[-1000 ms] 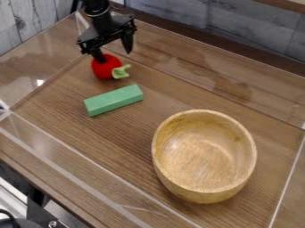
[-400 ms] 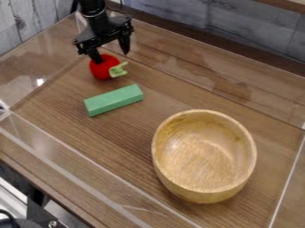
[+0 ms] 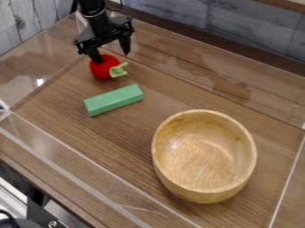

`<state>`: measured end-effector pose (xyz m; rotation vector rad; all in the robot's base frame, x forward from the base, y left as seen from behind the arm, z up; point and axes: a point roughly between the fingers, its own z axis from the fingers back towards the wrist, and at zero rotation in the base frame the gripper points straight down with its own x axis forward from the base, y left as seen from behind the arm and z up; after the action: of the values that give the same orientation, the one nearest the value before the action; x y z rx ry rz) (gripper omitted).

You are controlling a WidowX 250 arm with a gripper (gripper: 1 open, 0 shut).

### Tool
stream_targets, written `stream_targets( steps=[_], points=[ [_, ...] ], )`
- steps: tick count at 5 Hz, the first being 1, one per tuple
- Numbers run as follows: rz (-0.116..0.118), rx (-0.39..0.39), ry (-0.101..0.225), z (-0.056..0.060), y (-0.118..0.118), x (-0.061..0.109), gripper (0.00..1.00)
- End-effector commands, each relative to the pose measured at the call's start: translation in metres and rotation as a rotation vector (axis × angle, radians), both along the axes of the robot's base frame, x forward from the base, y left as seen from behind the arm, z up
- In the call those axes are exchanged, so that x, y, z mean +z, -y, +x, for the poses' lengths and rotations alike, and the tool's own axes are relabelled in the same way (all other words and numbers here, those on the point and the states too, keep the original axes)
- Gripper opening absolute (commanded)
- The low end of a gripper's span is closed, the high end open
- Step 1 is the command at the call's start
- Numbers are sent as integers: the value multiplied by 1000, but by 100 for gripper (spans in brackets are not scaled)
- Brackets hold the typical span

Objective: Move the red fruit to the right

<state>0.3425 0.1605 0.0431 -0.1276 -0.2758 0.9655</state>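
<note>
Red fruit, matte, seemingly rounded

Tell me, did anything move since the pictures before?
Nothing really changed. The open pincer still hangs right over the red fruit without holding it. The green block and wooden bowl stayed put too.

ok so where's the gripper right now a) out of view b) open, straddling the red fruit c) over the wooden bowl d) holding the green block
b, the gripper stands with its jaws spread just above the red fruit, away from the green block and the wooden bowl.
</note>
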Motion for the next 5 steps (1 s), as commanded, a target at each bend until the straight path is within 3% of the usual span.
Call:
stream_targets(
  steps=[1,2,4,5],
  points=[
    [2,9,17,4,3,6,100],
    [-4,3,16,5,12,5,100],
    [-20,-53,15,6,5,0,100],
    [-17,-45,13,2,9,-1,0]
  ],
)
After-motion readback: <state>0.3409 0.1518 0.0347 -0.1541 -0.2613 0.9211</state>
